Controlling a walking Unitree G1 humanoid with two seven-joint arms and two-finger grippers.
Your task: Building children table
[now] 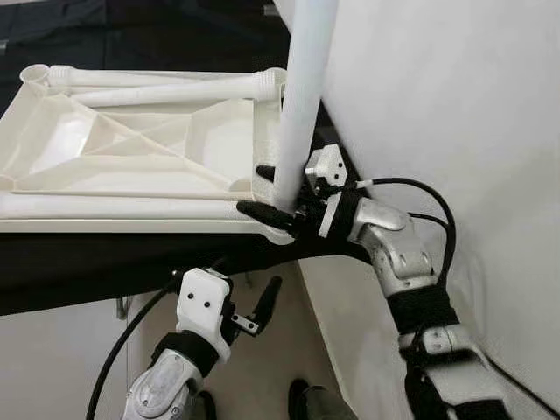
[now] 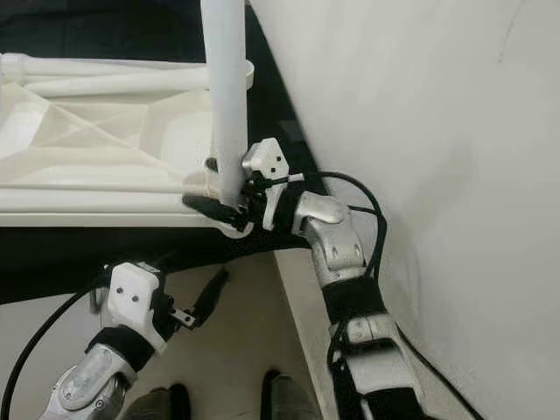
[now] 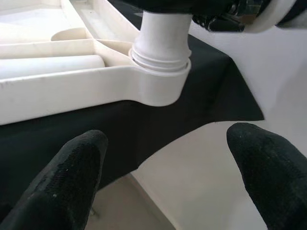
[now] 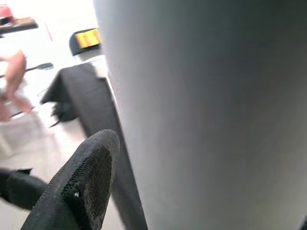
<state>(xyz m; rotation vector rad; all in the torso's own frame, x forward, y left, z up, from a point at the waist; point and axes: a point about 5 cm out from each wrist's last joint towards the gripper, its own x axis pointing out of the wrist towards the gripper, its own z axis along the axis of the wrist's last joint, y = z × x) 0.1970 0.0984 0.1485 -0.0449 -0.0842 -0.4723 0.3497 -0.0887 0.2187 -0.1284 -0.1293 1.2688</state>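
Upturned white tabletop [image 1: 131, 144] lies on a black-draped surface [image 1: 87, 262] — loose legs [image 1: 166, 87] resting on it. Below its edge, left pincer [image 1: 254, 311] hangs released. Right pincer [image 1: 267, 192] grasps the upright leg [image 1: 302, 96] at the near corner socket [image 3: 160, 86].

Bright, even light. The white pole [image 4: 206, 115] is blurry and grey up close. The black fingers [image 3: 62, 177] look fuzzy.
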